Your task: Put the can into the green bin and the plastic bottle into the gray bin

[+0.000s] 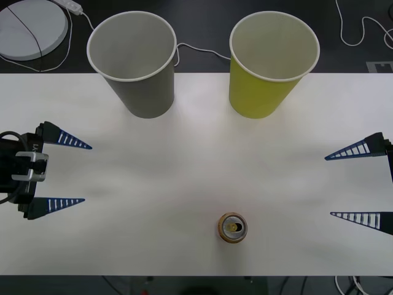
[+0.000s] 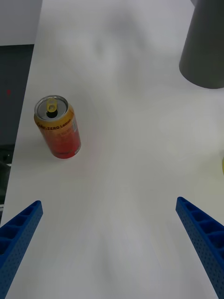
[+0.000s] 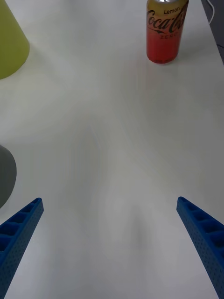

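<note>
One small can stands upright near the front edge of the white surface. It is orange-gold on top, red below, with a silver lid. It sits between the left end effector and the right end effector, well apart from both, closer to the right one. Both are spread wide and hold nothing. Farther back stand the gray bin and the green bin.

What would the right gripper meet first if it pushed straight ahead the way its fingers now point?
Probably nothing nearby: the open right gripper points across bare table. The can stands off that line toward the robot, the gray bin off it on the far side.
</note>
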